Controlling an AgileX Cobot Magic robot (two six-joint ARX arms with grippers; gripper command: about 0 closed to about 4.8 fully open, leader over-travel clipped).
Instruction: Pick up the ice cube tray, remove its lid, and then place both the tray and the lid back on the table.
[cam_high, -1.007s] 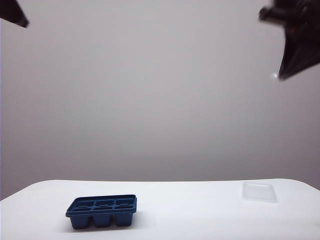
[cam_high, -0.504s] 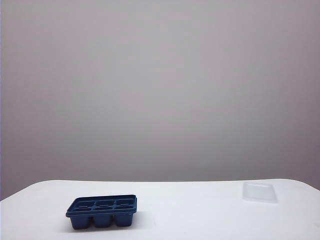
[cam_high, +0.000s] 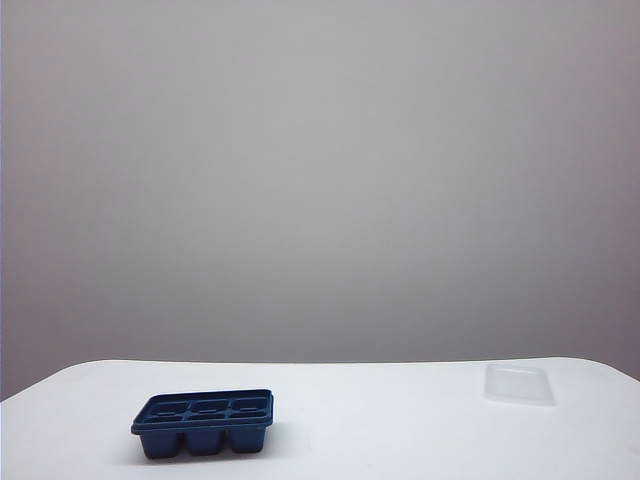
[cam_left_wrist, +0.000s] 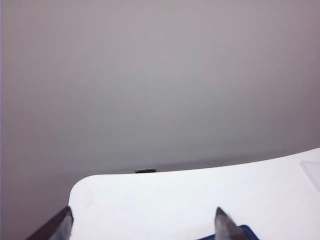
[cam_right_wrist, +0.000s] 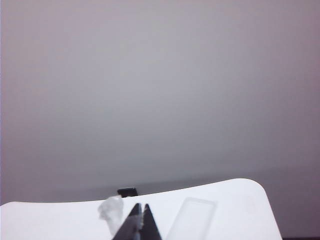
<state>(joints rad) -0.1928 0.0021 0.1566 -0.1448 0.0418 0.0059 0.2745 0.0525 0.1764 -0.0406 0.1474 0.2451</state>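
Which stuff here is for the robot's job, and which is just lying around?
For the job:
- ice cube tray, lid off
- lid, lying apart from it
- table
- left gripper, open, empty
- right gripper, shut, empty

Not for the job:
- small dark object at the table's far edge
- whitish crumpled bit

A small dark object (cam_right_wrist: 127, 191) sits at the far edge; a plain grey wall (cam_high: 320, 180) stands behind.

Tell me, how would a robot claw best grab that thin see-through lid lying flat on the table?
Probably by its raised rim. The lid lies flat on the table, apart from the ice cube tray, so only an edge gives hold. The right gripper, shut and nearest it, would need to open, come from above and pinch one long edge. The left gripper is open by the tray.
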